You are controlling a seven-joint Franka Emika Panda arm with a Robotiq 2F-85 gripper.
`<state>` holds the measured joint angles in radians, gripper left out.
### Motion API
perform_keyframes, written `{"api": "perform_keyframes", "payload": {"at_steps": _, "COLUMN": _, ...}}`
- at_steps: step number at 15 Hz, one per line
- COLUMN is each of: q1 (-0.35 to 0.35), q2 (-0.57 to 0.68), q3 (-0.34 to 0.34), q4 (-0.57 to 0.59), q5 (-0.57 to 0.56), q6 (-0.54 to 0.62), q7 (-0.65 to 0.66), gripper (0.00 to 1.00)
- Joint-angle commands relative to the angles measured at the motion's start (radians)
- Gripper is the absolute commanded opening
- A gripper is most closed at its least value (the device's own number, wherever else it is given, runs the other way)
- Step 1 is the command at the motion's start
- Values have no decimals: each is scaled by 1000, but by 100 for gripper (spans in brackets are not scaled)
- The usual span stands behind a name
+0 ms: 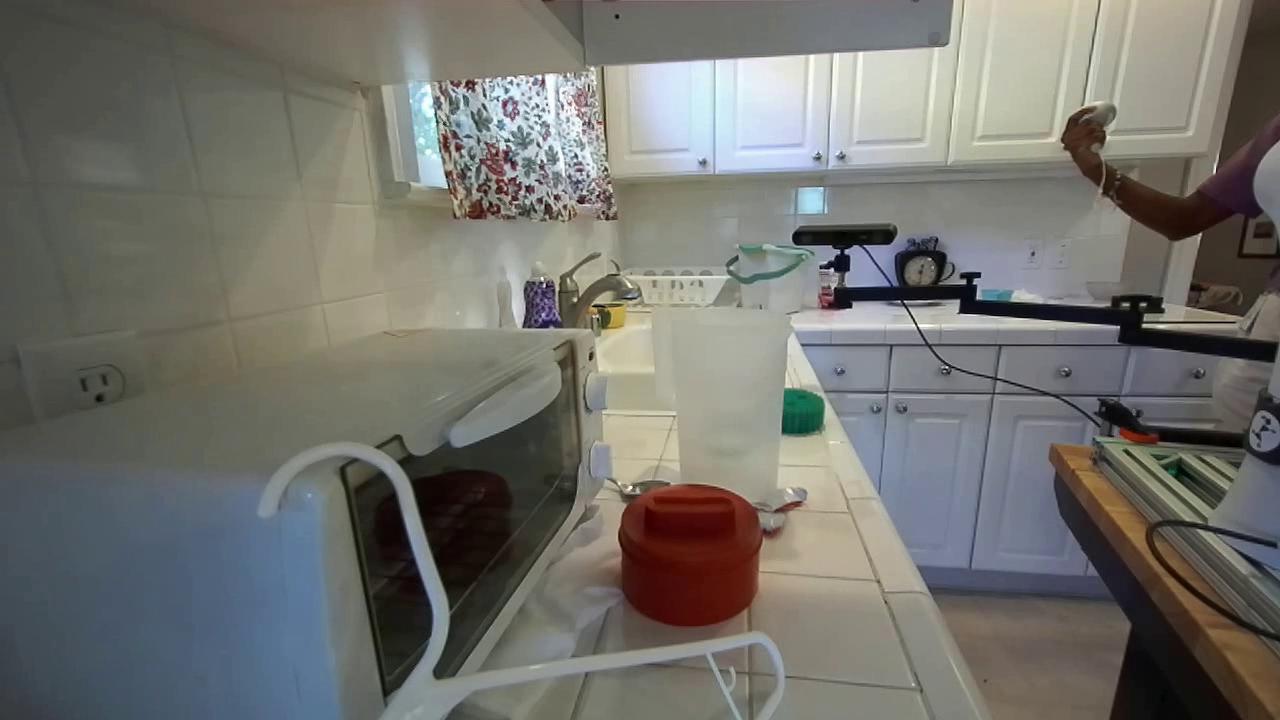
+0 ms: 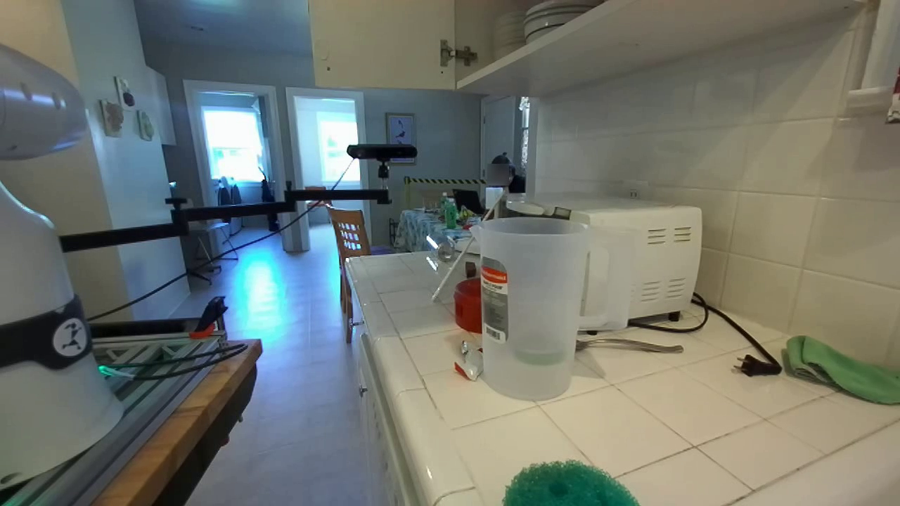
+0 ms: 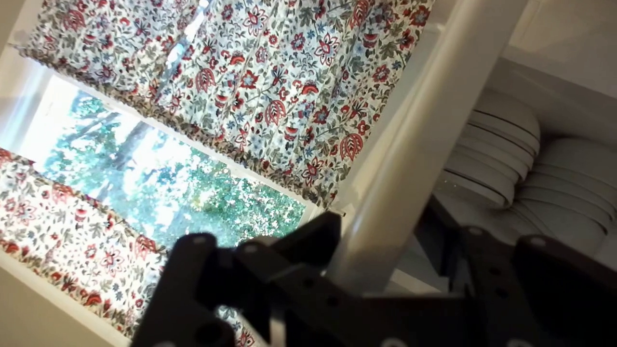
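Cabinet door (image 3: 426, 140), seemingly, edge-on from upper right to lower center of wrist frame, straddled by hand (image 3: 381, 217); cannot tell whether pinching. Best to square to edge, press evenly, avoid stacked dishes (image 3: 503, 149) at right.

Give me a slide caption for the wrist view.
End effector straddling a white panel edge, floral curtains and a bright window on one side, stacked dishes on the other.
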<state>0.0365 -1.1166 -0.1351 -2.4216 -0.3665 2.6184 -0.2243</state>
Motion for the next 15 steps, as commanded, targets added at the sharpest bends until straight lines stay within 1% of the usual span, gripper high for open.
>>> {"api": "perform_keyframes", "payload": {"at_steps": 1, "q1": 22, "q2": 10, "q3": -11, "q4": -6, "q5": 39, "q6": 32, "q7": -57, "gripper": 22}}
{"api": "perform_keyframes", "payload": {"at_steps": 6, "q1": 21, "q2": 19, "q3": 8, "q4": -10, "q5": 57, "q6": 41, "q7": -44, "gripper": 20}}
{"api": "perform_keyframes", "payload": {"at_steps": 15, "q1": 43, "q2": 51, "q3": 85, "q4": -20, "q5": 88, "q6": 66, "q7": -16, "gripper": 16}}
